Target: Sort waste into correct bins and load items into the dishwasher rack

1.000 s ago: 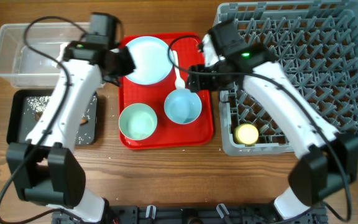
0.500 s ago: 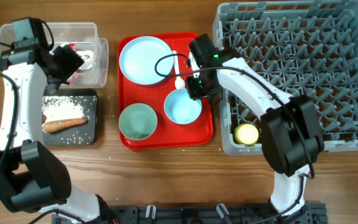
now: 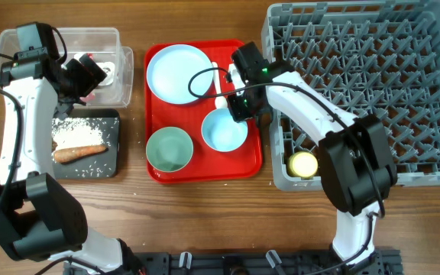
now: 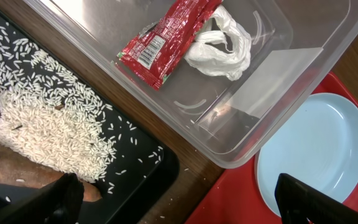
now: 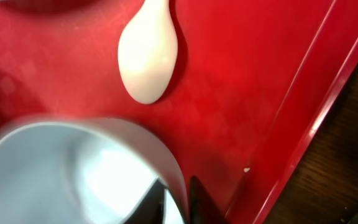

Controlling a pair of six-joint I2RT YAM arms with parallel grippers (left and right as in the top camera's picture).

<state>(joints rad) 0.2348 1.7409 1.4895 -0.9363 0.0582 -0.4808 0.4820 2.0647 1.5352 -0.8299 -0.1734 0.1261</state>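
My left gripper (image 4: 179,208) hangs open over the seam between the clear tub (image 3: 122,84) and the black tray (image 3: 113,166), holding nothing. In the tub lie the red wrapper (image 4: 166,34) and crumpled white paper (image 4: 219,43). Rice (image 3: 73,131) and the brown sausage piece (image 3: 79,153) sit in the black tray. My right gripper (image 5: 178,200) is shut on the rim of the pale blue bowl (image 3: 221,136), on the red tray (image 3: 205,173). The white spoon (image 5: 148,56) lies just beyond it. The plate (image 3: 176,72) and green bowl (image 3: 169,150) share that tray.
The grey dishwasher rack (image 3: 373,76) fills the right side, with the yellow cup (image 3: 304,164) in its near left corner. The red tray's raised edge (image 5: 303,118) runs close beside my right fingers. Stray rice grains dot the wooden table.
My left arm has swung from the red tray's edge to over the tub and its jaws have opened wide. My right gripper has closed onto the blue bowl's rim.
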